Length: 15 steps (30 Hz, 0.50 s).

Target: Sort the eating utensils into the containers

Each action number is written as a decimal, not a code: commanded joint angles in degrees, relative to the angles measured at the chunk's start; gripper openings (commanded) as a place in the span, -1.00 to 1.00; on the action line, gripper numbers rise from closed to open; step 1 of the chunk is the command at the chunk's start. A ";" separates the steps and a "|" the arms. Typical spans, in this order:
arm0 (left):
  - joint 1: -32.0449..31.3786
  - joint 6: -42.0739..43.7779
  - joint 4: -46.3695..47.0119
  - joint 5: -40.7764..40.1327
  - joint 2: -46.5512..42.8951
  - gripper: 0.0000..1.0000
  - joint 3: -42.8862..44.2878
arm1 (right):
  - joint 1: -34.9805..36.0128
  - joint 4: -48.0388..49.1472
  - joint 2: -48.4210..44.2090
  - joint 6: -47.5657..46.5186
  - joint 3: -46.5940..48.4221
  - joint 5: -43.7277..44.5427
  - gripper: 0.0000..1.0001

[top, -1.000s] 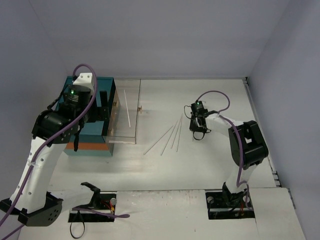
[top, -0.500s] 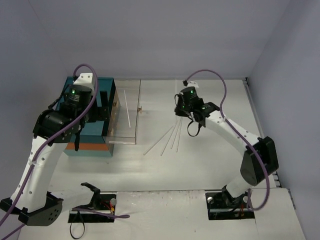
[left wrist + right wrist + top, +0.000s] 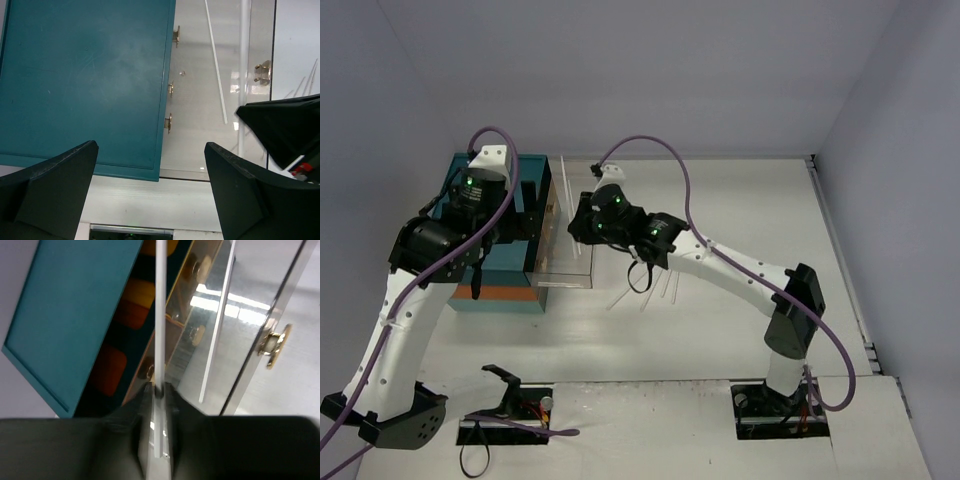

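The teal chest (image 3: 490,275) stands at the left with its clear top drawer (image 3: 560,282) pulled out to the right. One pale chopstick (image 3: 217,335) lies in that drawer and also shows in the left wrist view (image 3: 215,60). My right gripper (image 3: 159,390) is shut on another pale chopstick (image 3: 161,300) and holds it above the open drawer (image 3: 240,315); in the top view the gripper (image 3: 582,228) is over the drawer. My left gripper (image 3: 150,150) is open and empty above the chest's top (image 3: 85,75). Several chopsticks (image 3: 618,298) lie on the table, partly hidden by the right arm.
The drawer's gold handle (image 3: 274,345) sticks out to the right of its pale front. Small gold handles (image 3: 168,121) of the lower drawers show below the chest's edge. Orange shapes (image 3: 135,302) lie in the dark under the top drawer. Walls close the table at the back and sides.
My right arm has swung left from the chopsticks on the table to above the open drawer, carrying one chopstick. The left arm has barely moved.
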 commanded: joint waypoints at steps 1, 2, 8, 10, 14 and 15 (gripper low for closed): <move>0.52 -0.58 1.78 -0.66 -2.01 0.72 0.53 | 1.73 3.24 -0.09 2.37 2.93 5.69 -0.48; 0.54 -0.63 1.78 -0.53 -2.20 0.72 0.34 | 1.76 3.24 -0.10 2.51 2.67 6.43 -0.35; 0.54 -0.44 1.69 -0.67 -2.89 0.72 -0.40 | 1.61 3.17 -3.03 -2.43 1.77 11.13 0.03; 0.54 -0.37 1.69 -0.49 -2.96 0.72 -0.31 | 1.03 2.60 -6.03 -5.54 0.20 14.47 0.08; 0.54 -0.37 1.80 -0.37 -2.72 0.72 -0.16 | -2.97 -1.19 -11.17 -6.65 -5.38 19.35 0.09; 0.54 -0.37 1.85 -0.21 -2.56 0.72 -0.16 | -4.50 -2.20 -12.39 -6.50 -7.38 19.62 0.09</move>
